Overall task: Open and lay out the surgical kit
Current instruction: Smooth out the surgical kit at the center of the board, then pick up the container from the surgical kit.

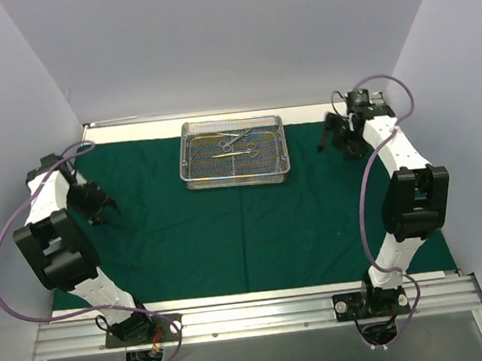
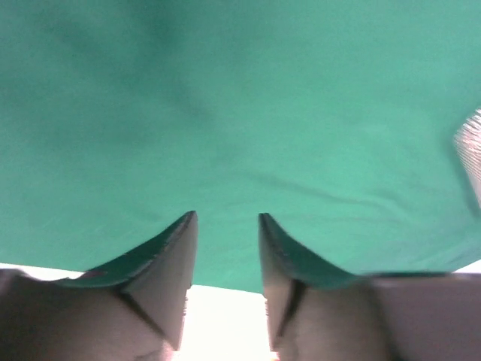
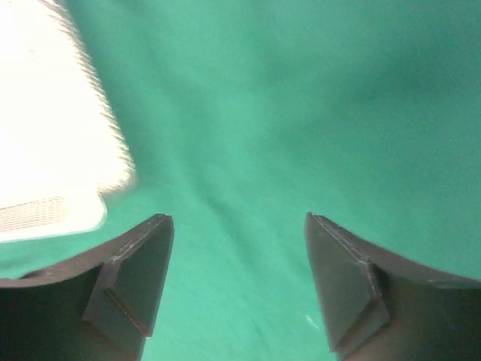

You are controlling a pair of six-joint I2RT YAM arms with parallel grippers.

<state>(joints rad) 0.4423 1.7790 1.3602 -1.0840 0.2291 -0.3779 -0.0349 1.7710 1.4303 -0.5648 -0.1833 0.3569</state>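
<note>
Left fingers (image 2: 173,256): narrowly apart, empty, hovered over drape (image 1: 246,231).
Right fingers (image 3: 135,271): were wide apart, empty, near tray (image 1: 191,172).
Drape: lay spread across worktop (image 1: 235,298).
Tray: sat far-centre on drape, holding instruments (image 1: 237,144).

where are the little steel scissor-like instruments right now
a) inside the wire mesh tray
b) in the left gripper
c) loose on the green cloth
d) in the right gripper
A: the instruments lie inside the wire-mesh tray, which stands on the spread green drape. The left gripper and the right gripper are both open with nothing between their fingers.
</note>
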